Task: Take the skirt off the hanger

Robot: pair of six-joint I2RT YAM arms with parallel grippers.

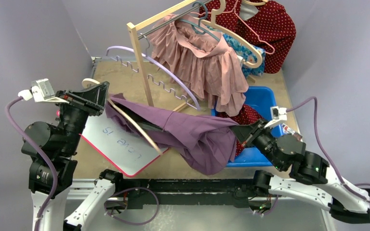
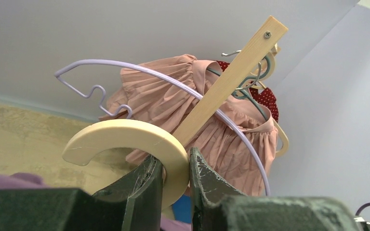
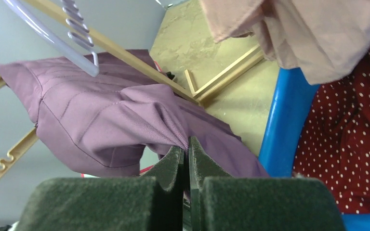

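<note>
Whiteboard point(image 1: 119, 144), blue bin point(image 1: 265, 97), pink dress point(image 1: 204, 67) on wooden rack point(image 1: 141, 62)

The skirt point(image 1: 192, 132) is plain purple, the hanger point(image 2: 125, 136) cream — the hanging dress point(image 1: 197, 62) pink, the bin point(image 1: 266, 96) blue, one cloth point(image 1: 274, 29) red with white dots.

The right end of the hanger point(image 1: 134, 126) is hidden inside the purple skirt point(image 1: 197, 134); it covers the near left corner of the blue bin point(image 1: 262, 98); the whiteboard point(image 1: 111, 155) writing is upside down but readable; the far red dotted garment point(image 1: 274, 29) is cut by the top edge.
</note>
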